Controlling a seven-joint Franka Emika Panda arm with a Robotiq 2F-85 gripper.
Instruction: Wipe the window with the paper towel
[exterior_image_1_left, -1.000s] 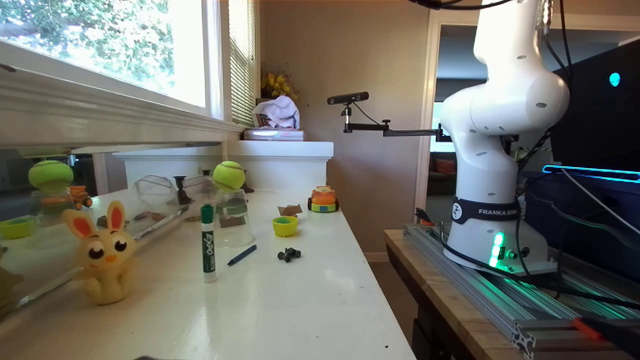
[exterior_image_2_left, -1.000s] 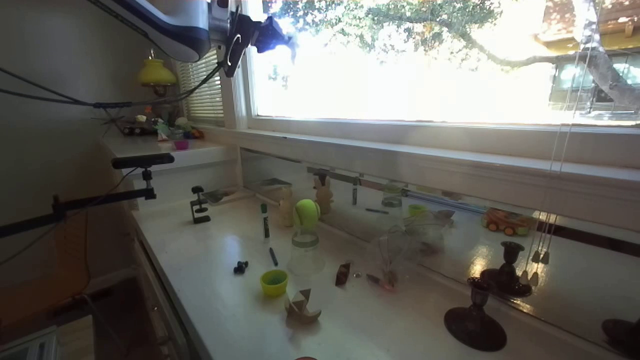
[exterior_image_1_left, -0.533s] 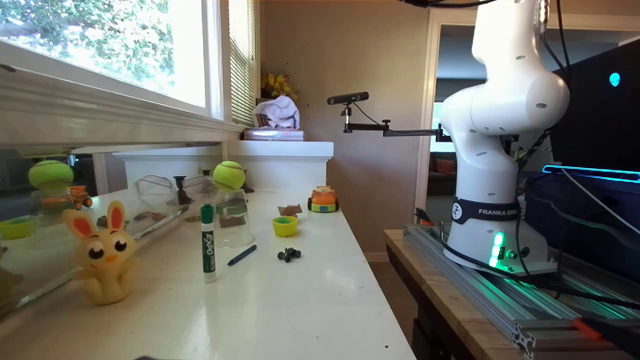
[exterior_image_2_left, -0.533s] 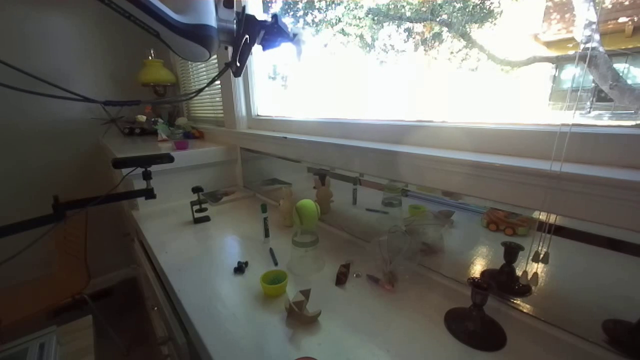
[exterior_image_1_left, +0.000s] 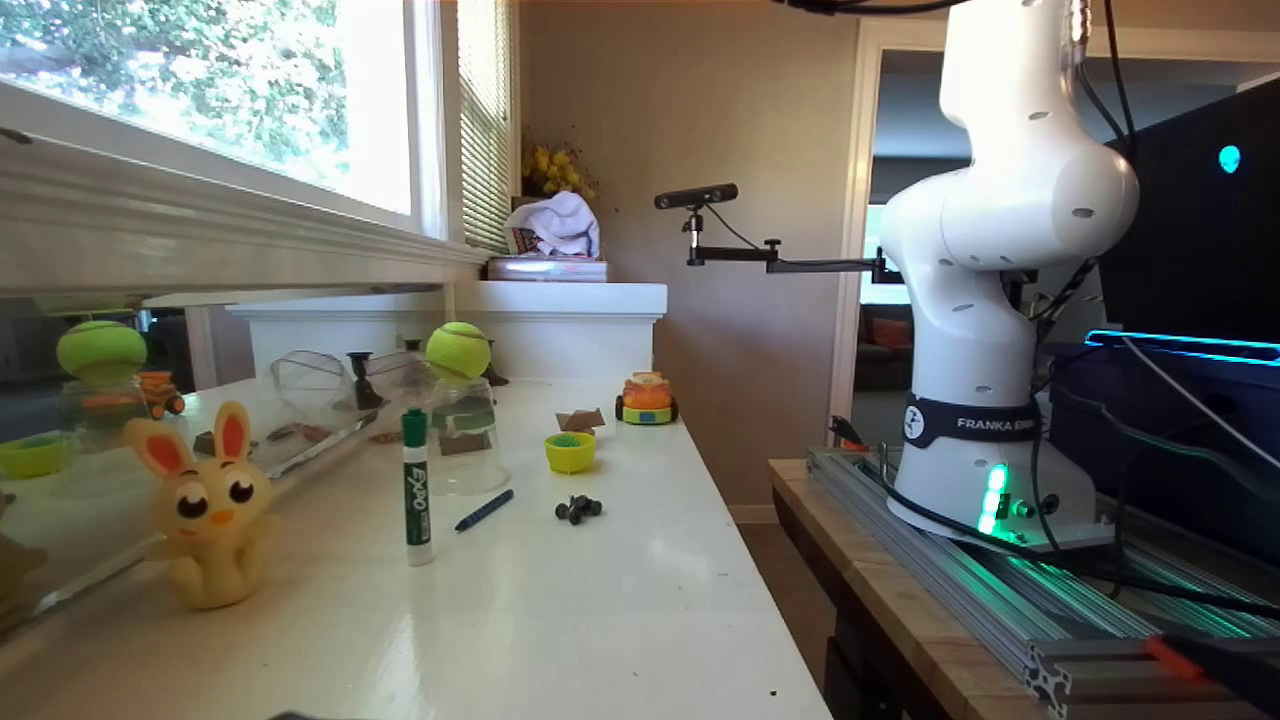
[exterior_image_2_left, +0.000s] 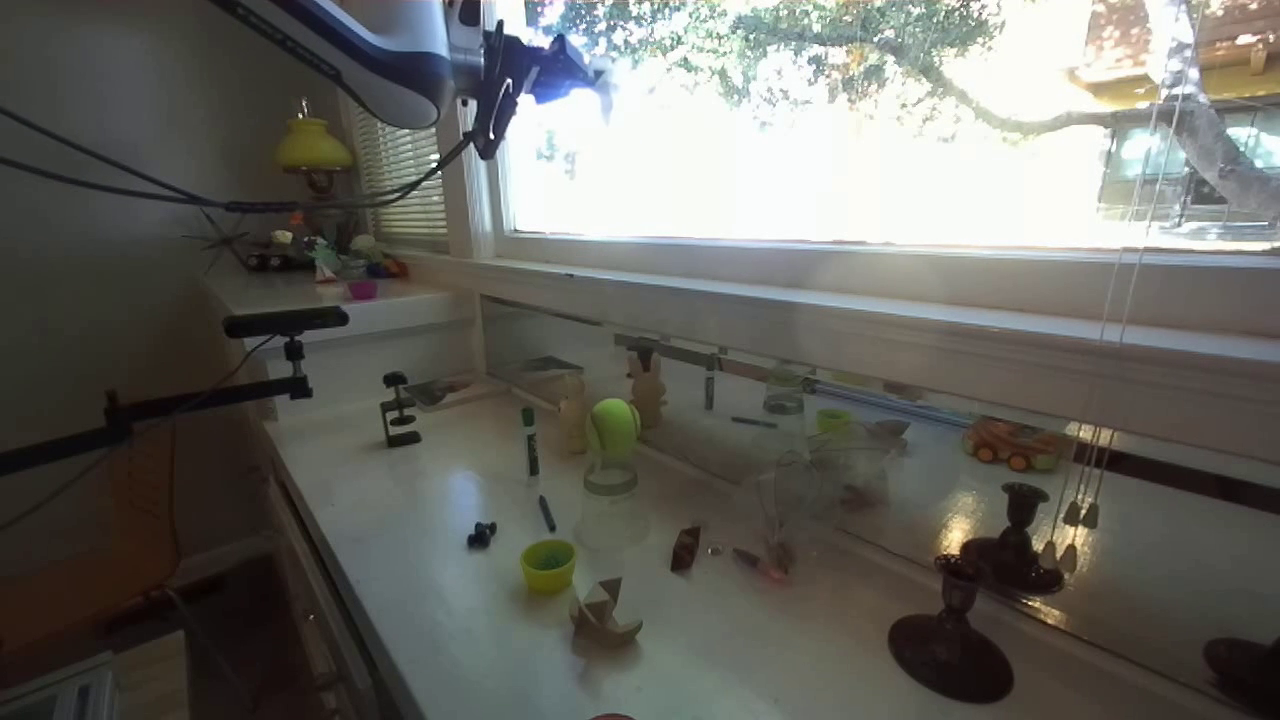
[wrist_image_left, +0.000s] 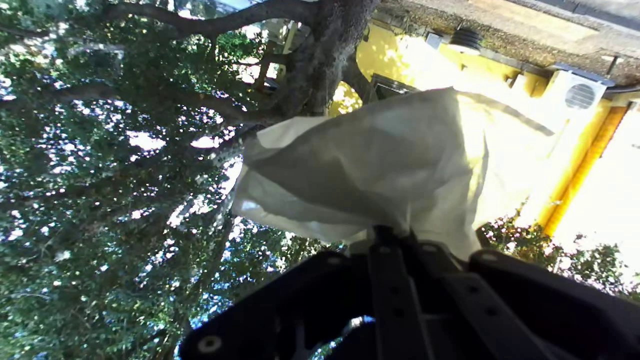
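The window shows in both exterior views, its pane bright with foliage beyond. At its upper left corner in an exterior view stands my gripper, dark against the glare and pointing toward the glass. Seen from the wrist, the gripper has its fingertips pinched together on the crumpled white paper towel. The towel fans out wide past the fingertips, with trees and a yellow building seen through the pane around it. Whether the towel touches the glass, I cannot tell. A part of the towel is hidden between the fingers.
Below the window runs a sill above a mirror strip. On the white counter stand a tennis ball on a glass jar, a green marker, a bunny figure and a dark candle holder. Blind cords hang at right.
In an exterior view the gripper and forearm have shifted a little to the right along the window. The upper arm has leaned slightly toward the counter. The objects on the counter stay put.
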